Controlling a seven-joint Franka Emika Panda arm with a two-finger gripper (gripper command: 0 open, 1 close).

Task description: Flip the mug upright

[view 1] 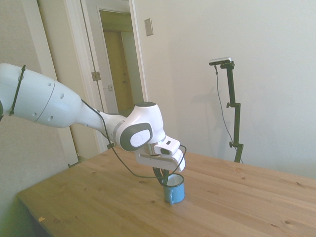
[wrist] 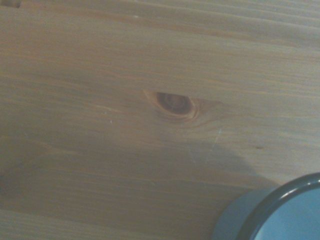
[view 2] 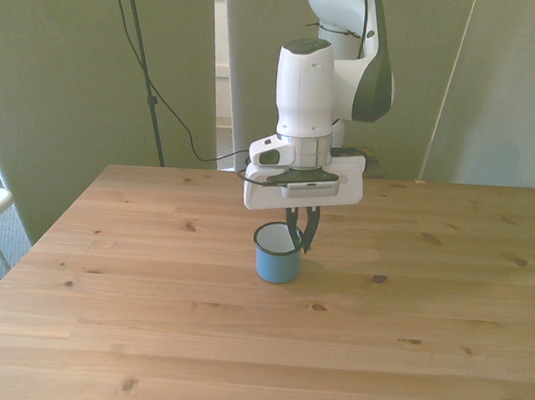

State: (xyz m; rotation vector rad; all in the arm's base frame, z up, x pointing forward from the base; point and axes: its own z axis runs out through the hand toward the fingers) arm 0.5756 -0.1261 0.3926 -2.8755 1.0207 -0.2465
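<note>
A small blue mug [view 2: 276,254] already stands upright, mouth up, mid-tabletop [view 2: 147,320], with the gripper [view 2: 301,232] above its rim, jaws apparently clamped on the wall, so only release seems left.

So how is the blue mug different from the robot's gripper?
The mug is blue, and the gripper has dark fingers under a white body. The mug stands upright on the wooden table, while the gripper hangs down from above. The mug is round and open on top; the gripper's fingers are thin and close together at its rim. Both are at the same spot.
</note>
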